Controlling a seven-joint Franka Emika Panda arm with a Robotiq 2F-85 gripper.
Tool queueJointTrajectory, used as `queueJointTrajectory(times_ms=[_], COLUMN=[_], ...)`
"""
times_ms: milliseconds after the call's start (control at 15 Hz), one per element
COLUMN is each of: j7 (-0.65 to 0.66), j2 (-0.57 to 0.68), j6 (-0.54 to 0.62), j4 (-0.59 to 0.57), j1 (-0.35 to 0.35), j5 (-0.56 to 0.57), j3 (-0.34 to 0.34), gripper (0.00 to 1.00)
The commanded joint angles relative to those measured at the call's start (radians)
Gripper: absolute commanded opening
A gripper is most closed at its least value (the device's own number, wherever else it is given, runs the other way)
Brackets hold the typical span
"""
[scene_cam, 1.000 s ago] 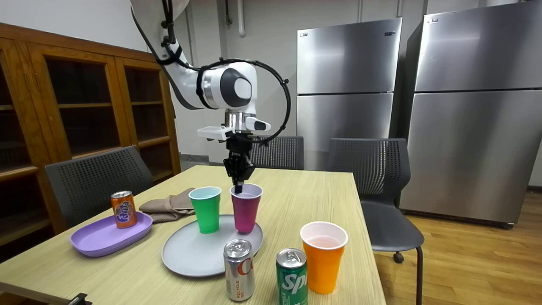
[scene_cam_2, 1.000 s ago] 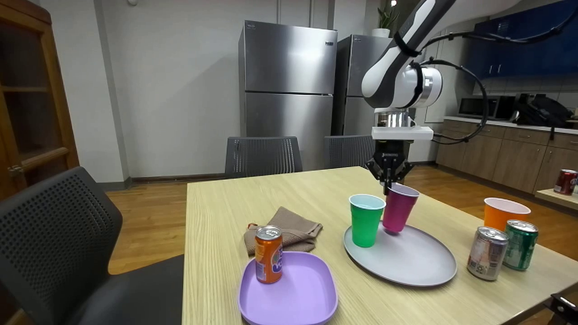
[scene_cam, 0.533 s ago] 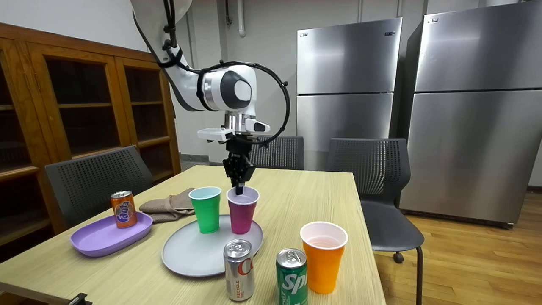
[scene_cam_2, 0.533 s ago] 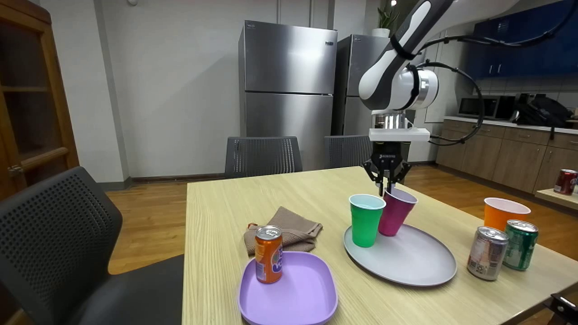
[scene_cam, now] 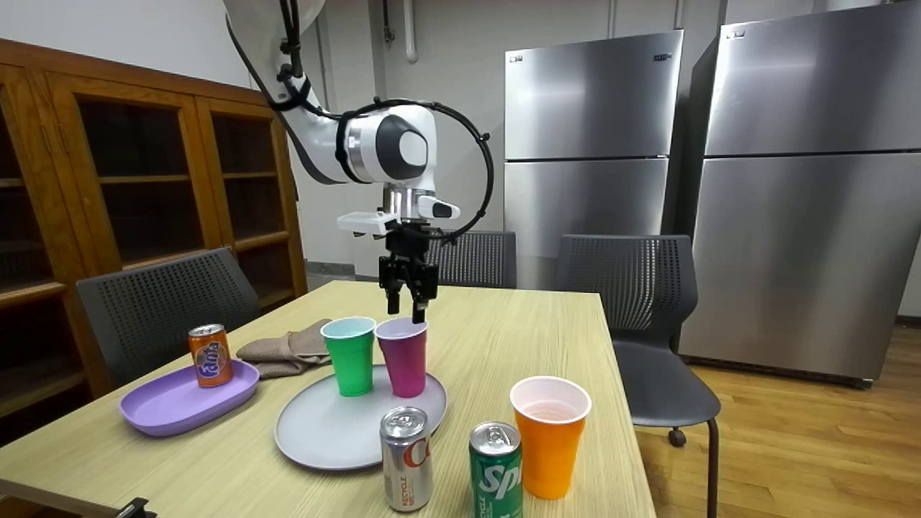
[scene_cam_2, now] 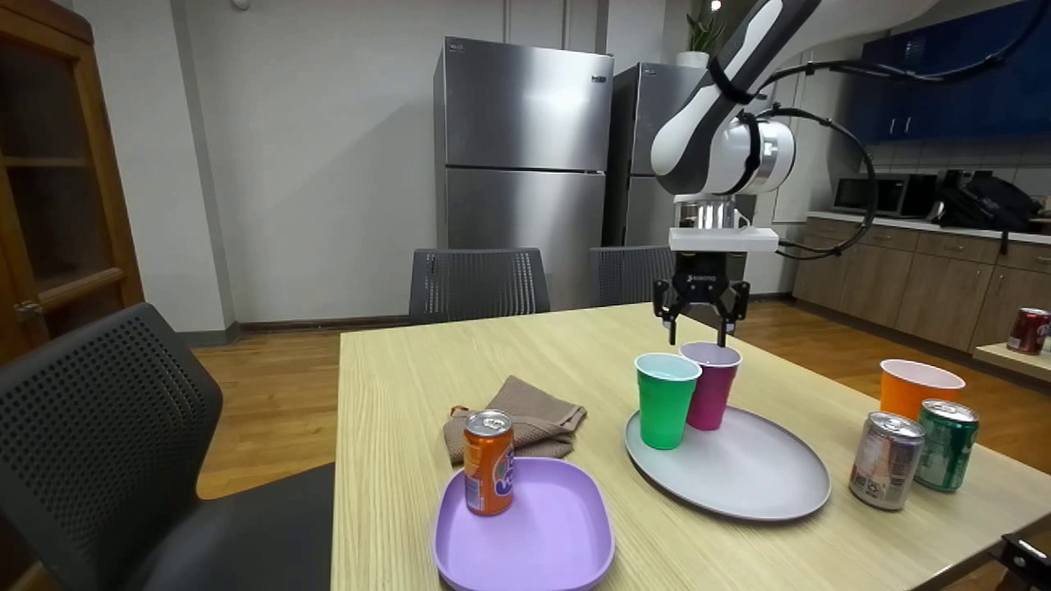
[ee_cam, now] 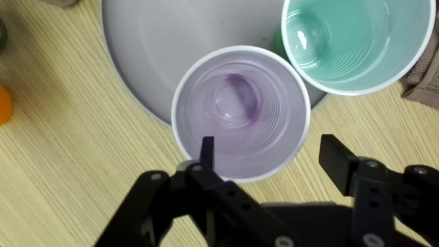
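Observation:
My gripper (scene_cam_2: pixel 697 339) stands open just over the magenta cup (scene_cam_2: pixel 711 392), nothing held between its fingers. This cup is upright on the grey plate (scene_cam: pixel 320 430), close beside the green cup (scene_cam: pixel 351 363). Seen from the wrist, the magenta cup's pale inside (ee_cam: pixel 240 147) lies partly between the two fingers; one finger (ee_cam: pixel 207 151) overlaps its rim, while the other finger (ee_cam: pixel 334 164) is over bare table. Whether the overlapping finger touches the rim I cannot tell. Both cups look empty of objects, and their rims nearly meet in the wrist view.
An orange cup (scene_cam: pixel 550 446), a silver can (scene_cam: pixel 406 460) and a green Sprite can (scene_cam: pixel 496 475) stand near the plate. A Fanta can (scene_cam_2: pixel 488 468) is on the purple tray (scene_cam_2: pixel 558 542). A brown cloth (scene_cam_2: pixel 534 410) lies behind it. Chairs surround the table.
The magenta cup has shifted toward the green cup and gone from tilted to upright. My gripper's fingers have spread from shut at its rim, and the hand has risen slightly.

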State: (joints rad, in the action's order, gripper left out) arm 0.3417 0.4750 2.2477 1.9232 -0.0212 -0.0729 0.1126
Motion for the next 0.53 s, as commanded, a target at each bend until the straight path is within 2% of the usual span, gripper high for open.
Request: queueJointTrajectory(times_ms=[0,467], j7=[-0.011,-0.031], j2=[-0.026,-0.046], j6=[-0.032,-0.028], j4=[-0.026,-0.066], j1=[-0.014,-0.063], j5=[-0.024,-0.069], j3=[-0.008,0.004], gripper=[1.0,1.0])
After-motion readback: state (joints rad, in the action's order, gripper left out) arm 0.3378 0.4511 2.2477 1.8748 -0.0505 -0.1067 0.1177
